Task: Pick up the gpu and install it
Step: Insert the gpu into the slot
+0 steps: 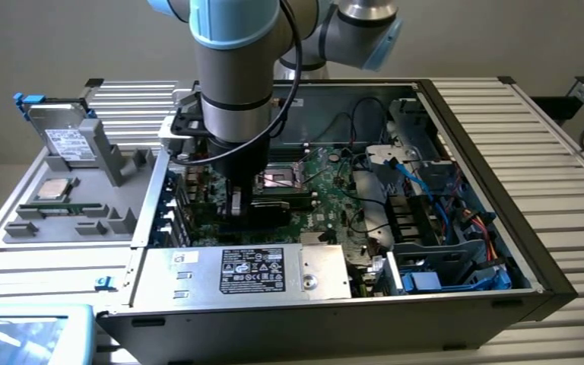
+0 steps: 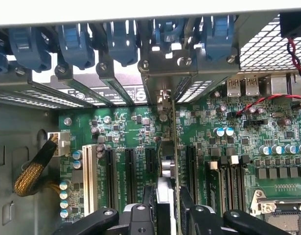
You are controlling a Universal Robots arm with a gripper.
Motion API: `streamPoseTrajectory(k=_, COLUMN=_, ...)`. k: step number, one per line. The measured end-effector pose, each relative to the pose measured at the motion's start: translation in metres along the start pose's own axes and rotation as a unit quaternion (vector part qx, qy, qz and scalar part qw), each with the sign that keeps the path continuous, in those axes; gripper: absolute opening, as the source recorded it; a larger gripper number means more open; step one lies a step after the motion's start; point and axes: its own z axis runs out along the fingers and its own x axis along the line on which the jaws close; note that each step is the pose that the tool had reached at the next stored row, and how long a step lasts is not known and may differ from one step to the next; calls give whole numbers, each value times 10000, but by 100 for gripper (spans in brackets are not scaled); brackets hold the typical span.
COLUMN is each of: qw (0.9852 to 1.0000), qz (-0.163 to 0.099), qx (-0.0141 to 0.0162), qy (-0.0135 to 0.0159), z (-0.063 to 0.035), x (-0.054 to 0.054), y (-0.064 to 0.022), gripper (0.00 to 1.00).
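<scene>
Tool (image 2: 166,215) straddling gpu (image 2: 173,147) edge-on, fingers (image 2: 140,215) flanking it; grip or release: cannot tell. Gpu standing upright in motherboard (image 2: 126,132) slot, bracket toward twelve o'clock at case rear. Hovering inside computer case (image 1: 495,190). Installation appearing nearly finished.

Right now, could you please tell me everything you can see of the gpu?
The gpu stands on edge among the motherboard's expansion slots, seen edge-on in the wrist view as a thin green board with a silver metal end bracket at the case's rear slot openings. The claw sits over its near end, black fingers on either side of it; whether they grip it cannot be told. In the exterior view the arm covers only part of it.
</scene>
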Motion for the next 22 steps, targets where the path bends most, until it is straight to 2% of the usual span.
streamPoseTrajectory(k=6, qw=10000, qz=8, qx=24, qy=0, z=-2, x=1, y=1, gripper=35)
streamPoseTrajectory(k=7, qw=10000, qz=11, qx=29, qy=-1, z=-1, x=0, y=0, gripper=41)
streamPoseTrajectory(k=10, qw=10000, qz=27, qx=42, qy=-4, z=2, x=0, y=0, gripper=41)
streamPoseTrajectory(k=13, qw=10000, qz=47, qx=69, qy=-6, z=-1, x=-33, y=3, gripper=41)
streamPoseTrajectory(k=16, qw=9999, qz=47, qx=100, qy=-8, z=-121, x=-85, y=12, gripper=41)
streamPoseTrajectory(k=22, qw=9999, qz=47, qx=101, qy=-9, z=-395, x=-88, y=27, gripper=41)
